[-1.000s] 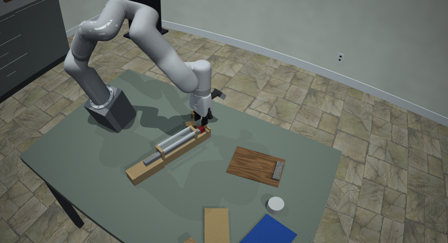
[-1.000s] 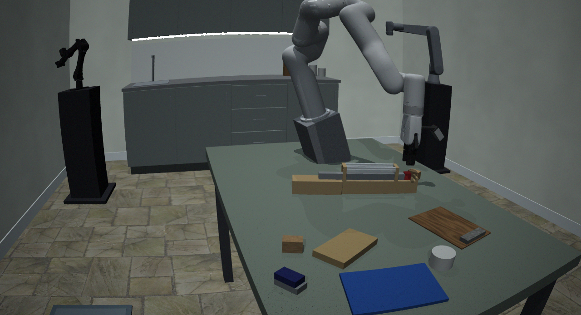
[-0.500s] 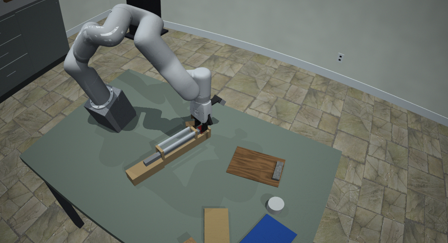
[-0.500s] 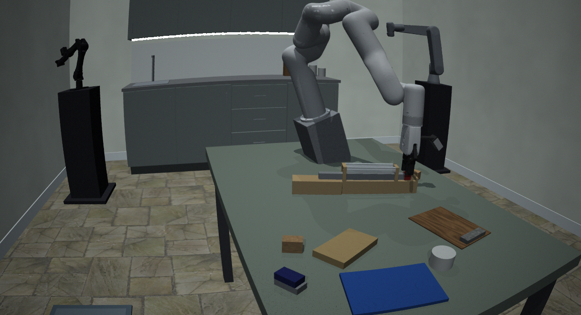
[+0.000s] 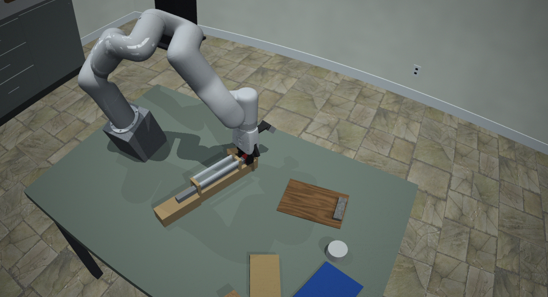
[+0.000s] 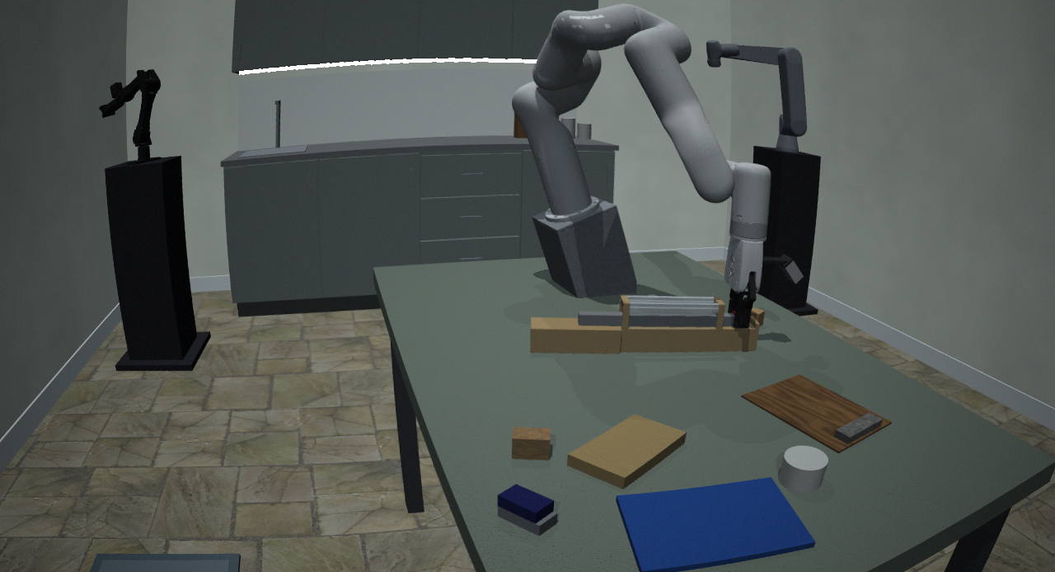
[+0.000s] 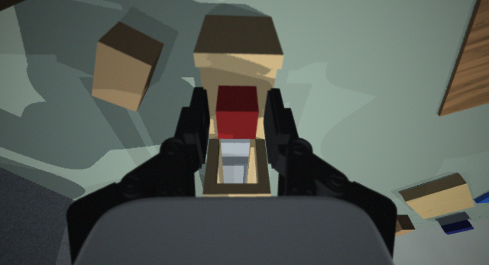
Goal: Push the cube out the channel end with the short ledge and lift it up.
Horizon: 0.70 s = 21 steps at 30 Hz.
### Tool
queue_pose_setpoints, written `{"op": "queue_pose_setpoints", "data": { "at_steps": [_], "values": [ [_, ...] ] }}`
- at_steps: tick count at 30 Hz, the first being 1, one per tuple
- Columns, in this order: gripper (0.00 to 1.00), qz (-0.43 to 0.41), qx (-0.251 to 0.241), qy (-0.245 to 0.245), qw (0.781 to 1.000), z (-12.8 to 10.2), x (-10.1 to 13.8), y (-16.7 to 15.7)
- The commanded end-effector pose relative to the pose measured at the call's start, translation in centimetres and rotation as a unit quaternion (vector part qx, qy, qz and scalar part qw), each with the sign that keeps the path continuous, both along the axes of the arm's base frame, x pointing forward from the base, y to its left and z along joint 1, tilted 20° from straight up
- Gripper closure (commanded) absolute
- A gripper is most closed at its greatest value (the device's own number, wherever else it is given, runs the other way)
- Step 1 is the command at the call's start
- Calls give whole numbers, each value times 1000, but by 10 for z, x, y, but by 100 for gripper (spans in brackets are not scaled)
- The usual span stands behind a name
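Note:
The red cube (image 7: 237, 112) sits on the short ledge at the channel's far end, just before the raised lip (image 7: 238, 47). It also shows in the top view (image 5: 242, 156). The wooden channel (image 5: 206, 184) lies on the table with clear rails on top. A grey bar (image 5: 187, 194) lies in it and its end (image 7: 234, 162) reaches almost to the cube. My gripper (image 7: 237, 105) points down over the ledge (image 5: 247, 155), beyond the channel mouth. It is part open, with one finger on each side of the cube and a small gap at each side.
A small wooden block (image 7: 124, 66) lies on the table close beside the ledge. A dark wooden board (image 5: 312, 202) with a grey block, a white cylinder (image 5: 337, 249), a blue mat (image 5: 329, 282) and a tan plank (image 5: 264, 274) lie nearer the front.

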State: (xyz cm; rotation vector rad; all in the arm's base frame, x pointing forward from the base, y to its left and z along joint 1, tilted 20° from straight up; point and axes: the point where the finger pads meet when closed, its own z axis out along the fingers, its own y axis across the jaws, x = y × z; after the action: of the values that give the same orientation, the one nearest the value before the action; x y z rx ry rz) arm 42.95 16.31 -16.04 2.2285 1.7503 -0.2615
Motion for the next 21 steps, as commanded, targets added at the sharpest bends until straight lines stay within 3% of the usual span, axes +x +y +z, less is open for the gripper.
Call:
{"op": "queue_pose_setpoints", "data": {
  "at_steps": [1,5,6,21],
  "values": [
    [57,0,1,-2,1000,1,2,1],
    [57,0,1,-2,1000,1,2,1],
    [100,0,1,-2,1000,1,2,1],
    [100,0,1,-2,1000,1,2,1]
  ]
}}
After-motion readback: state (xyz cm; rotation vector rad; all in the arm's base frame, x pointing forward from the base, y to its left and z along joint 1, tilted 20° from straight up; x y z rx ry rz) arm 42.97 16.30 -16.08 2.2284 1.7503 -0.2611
